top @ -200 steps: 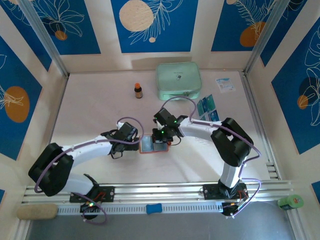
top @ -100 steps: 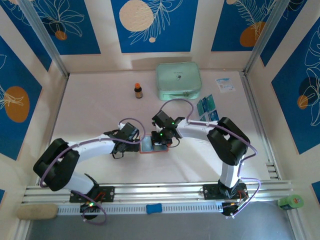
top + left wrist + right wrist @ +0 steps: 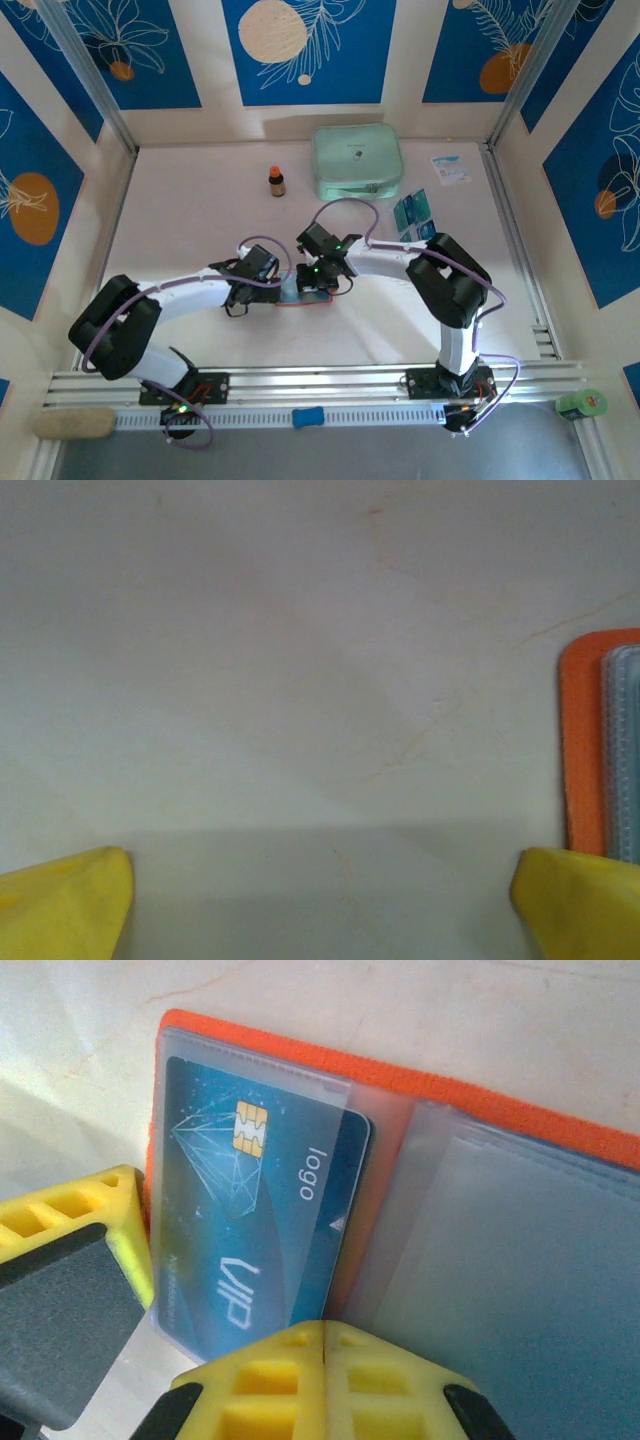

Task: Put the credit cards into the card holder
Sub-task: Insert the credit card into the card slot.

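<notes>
The orange-red card holder [image 3: 480, 1100] lies open on the table, its clear sleeves facing up. One teal-blue credit card [image 3: 260, 1220] printed "VIP" sits inside the left sleeve. My right gripper [image 3: 325, 1350] is shut, its yellow tips pressed together at that card's near edge. In the top view it [image 3: 312, 277] covers most of the holder [image 3: 300, 302]. My left gripper [image 3: 320, 910] is open over bare table, with the holder's orange edge [image 3: 578, 740] beside its right finger. Several more credit cards [image 3: 415, 215] lie to the right of the green case.
A mint-green zip case [image 3: 357, 162] stands at the back centre with a small brown bottle [image 3: 277, 181] to its left. A white paper slip [image 3: 450, 167] lies at the back right. Both arms meet at the table's middle.
The right gripper has slid a little left over the holder, hiding more of it. The left arm has barely shifted.
</notes>
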### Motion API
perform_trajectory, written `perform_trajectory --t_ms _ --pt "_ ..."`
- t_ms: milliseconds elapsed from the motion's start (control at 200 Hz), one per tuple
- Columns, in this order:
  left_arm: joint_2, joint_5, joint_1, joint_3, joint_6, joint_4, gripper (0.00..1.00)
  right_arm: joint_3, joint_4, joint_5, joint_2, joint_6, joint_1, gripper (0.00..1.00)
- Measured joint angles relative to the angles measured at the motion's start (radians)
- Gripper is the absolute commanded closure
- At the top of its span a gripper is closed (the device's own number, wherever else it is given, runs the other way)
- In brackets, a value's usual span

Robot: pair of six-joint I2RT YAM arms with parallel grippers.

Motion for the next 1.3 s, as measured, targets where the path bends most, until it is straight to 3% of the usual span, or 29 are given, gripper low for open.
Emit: perform_trajectory --t_ms 750,1295 --pt "-0.102 -0.012 0.01 0.008 -0.001 -0.047 0.0 0.015 -0.026 -0.015 -0.012 0.0 -0.018 1.0" --pt "-0.066 -0.017 0.016 0.011 -0.001 -0.055 0.0 0.014 -0.034 -0.012 -0.051 0.0 -0.022 1.0"
